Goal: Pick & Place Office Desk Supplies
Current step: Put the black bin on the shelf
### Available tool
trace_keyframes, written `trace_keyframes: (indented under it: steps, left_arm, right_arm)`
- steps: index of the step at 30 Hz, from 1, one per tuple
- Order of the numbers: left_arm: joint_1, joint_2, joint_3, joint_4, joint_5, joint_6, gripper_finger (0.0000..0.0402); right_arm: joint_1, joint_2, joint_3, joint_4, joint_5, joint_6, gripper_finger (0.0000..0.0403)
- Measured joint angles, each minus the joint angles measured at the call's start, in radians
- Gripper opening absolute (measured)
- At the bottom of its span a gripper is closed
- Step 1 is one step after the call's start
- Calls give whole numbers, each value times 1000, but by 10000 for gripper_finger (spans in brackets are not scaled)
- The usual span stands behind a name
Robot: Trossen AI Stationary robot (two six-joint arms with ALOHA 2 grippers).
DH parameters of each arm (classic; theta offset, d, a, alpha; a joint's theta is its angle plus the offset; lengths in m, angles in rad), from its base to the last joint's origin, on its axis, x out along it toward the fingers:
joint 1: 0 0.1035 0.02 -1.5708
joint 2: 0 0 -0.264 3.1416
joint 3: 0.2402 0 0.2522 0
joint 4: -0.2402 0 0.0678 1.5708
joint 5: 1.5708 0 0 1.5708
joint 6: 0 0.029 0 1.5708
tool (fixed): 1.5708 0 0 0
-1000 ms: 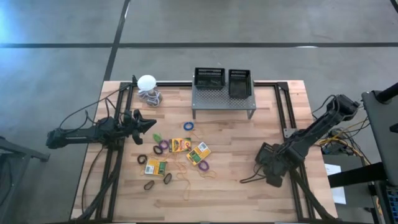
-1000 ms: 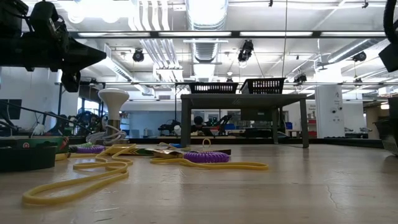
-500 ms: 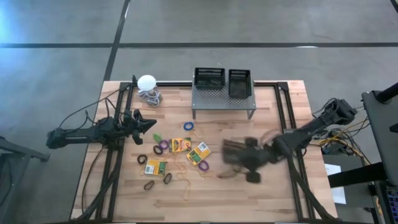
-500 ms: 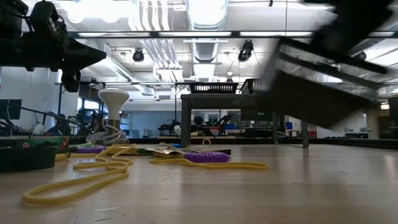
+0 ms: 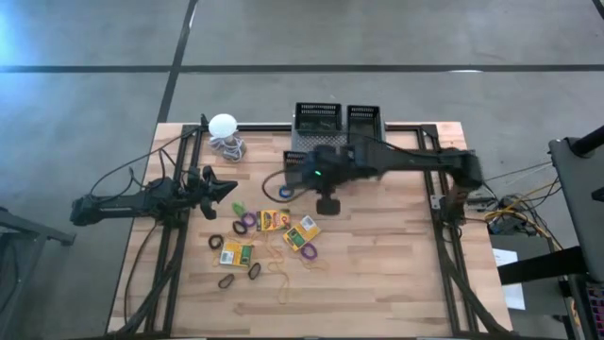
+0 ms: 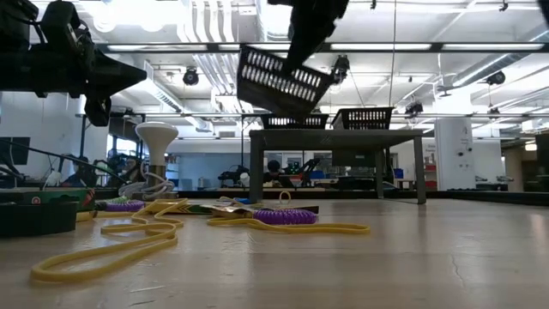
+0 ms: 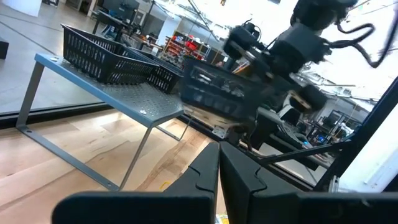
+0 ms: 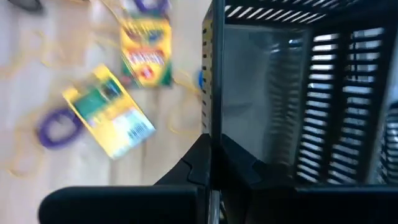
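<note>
Precision matters now: right claw (image 5: pixel 326 179), clamped on a mesh bin (image 6: pixel 283 81) wall, should level it before lowering onto the grey stand.

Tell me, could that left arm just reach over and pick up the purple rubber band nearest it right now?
Probably yes. The left gripper hovers shut at the pile's edge, holding nothing, and the purple rubber band lies uncovered just beyond it. The right gripper, shut on a black mesh bin, is up by the grey stand, clear of that path.
</note>
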Motion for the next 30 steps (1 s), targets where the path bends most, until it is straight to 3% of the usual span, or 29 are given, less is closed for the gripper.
trace_keyframes:
  steps: [6, 11, 25, 30]
  left_arm:
    - [0, 0, 0, -2, 4, 0, 19]
    - [0, 0, 0, -2, 11, 0, 19]
    - [0, 0, 0, -2, 19, 0, 19]
    - [0, 0, 0, -2, 19, 0, 19]
  right_arm:
    - [-22, 174, 244, -270, 154, -6, 13]
    - [-37, 261, 358, -394, 175, 6, 13]
    - [-94, 267, 362, -395, 179, 19, 14]
    - [-103, 267, 361, -392, 183, 0, 46]
